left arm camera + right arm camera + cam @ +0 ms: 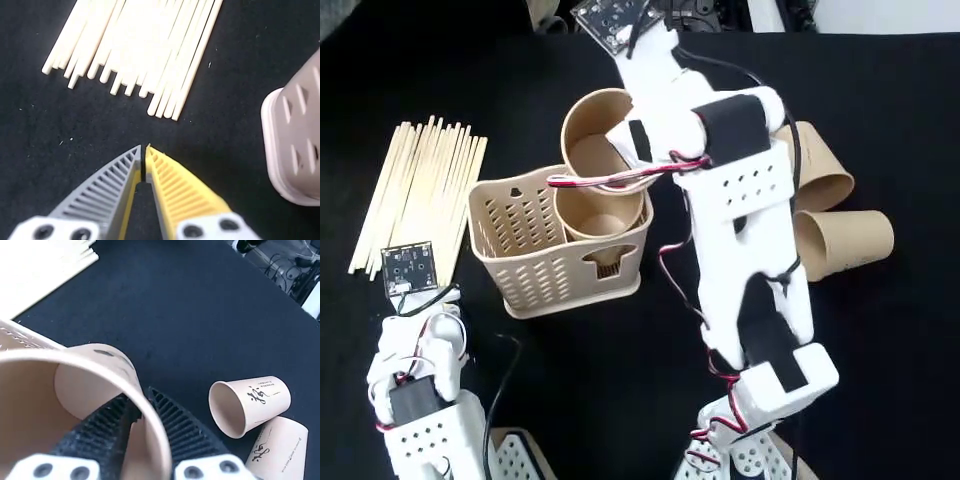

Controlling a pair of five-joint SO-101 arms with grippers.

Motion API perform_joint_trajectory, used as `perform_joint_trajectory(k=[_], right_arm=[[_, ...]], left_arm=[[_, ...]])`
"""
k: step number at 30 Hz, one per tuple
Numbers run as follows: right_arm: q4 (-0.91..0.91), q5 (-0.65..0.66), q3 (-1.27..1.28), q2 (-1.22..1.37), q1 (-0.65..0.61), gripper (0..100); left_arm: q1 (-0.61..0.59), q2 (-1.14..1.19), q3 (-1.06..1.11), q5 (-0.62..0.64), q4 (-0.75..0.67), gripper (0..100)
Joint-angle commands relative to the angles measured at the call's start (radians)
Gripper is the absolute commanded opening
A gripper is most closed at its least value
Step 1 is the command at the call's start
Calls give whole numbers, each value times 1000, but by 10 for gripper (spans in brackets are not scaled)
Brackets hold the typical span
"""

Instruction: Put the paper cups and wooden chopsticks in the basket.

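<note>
A beige slotted basket (535,262) stands mid-table with one paper cup (600,212) upright inside it. My right gripper (623,140) is shut on the rim of a second paper cup (588,122), holding it just above the basket's far side; one finger is inside the cup (75,390) and one outside. Two more cups (820,175) (848,240) lie on their sides to the right, also in the right wrist view (247,402) (280,445). Wooden chopsticks (420,185) lie in a bundle left of the basket. My left gripper (145,150) is shut and empty, just short of the chopsticks' (140,45) near ends.
The table is covered in black cloth (880,380). The right arm (750,230) stretches over the middle of the table between the basket and the lying cups. The basket's corner (295,145) stands close beside my left gripper. Cables trail near both arm bases.
</note>
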Motion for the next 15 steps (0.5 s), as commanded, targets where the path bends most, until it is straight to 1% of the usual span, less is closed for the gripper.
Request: perform_joint_trajectory(k=[1, 6, 12, 15], right_arm=[[31, -8, -44, 2, -12, 12], [35, -8, -19, -47, -28, 12], [37, -9, 73, -150, -43, 11], [37, -40, 120, -197, -41, 11]], left_arm=[[12, -9, 18, -2, -14, 30], [12, -9, 18, -2, -26, 30], [12, -9, 18, -2, -26, 30], [12, -9, 18, -2, -26, 30]])
